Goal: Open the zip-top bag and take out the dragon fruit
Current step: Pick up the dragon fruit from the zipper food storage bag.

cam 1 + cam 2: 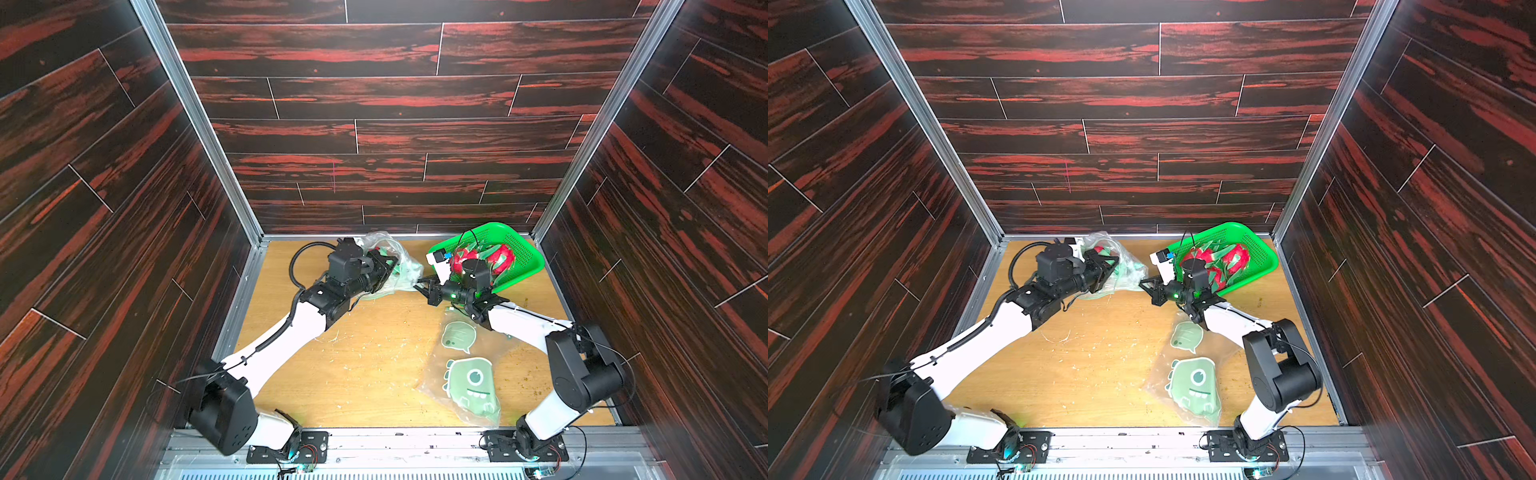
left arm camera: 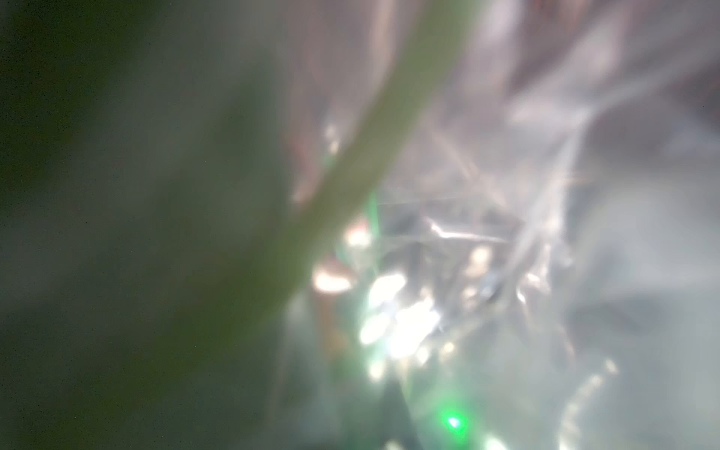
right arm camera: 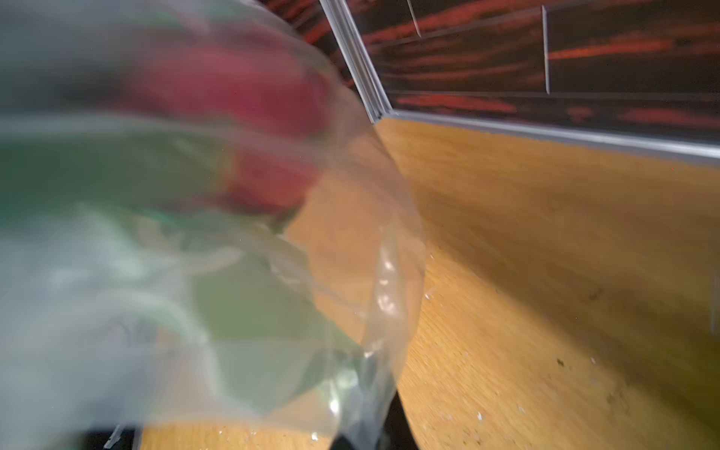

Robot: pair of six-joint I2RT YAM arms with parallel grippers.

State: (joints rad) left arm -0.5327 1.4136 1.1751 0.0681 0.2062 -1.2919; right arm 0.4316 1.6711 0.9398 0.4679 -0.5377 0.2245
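The clear zip-top bag (image 1: 401,266) is held up off the table at the back between both arms. One red-pink dragon fruit (image 1: 379,251) shows through its film, and appears blurred in the right wrist view (image 3: 253,89). My left gripper (image 1: 390,269) is shut on the bag's left side, half wrapped in plastic. My right gripper (image 1: 420,283) is shut on the bag's right edge; the film runs down between its jaws (image 3: 362,438). The left wrist view shows only blurred plastic (image 2: 467,233). More dragon fruit (image 1: 500,258) lie in the green basket (image 1: 524,243).
A second, flat zip-top bag printed with green monsters (image 1: 467,380) lies on the wooden table at the front right, beside the right arm. The green basket sits in the back right corner against the wall. Dark wood-pattern walls enclose the table on three sides.
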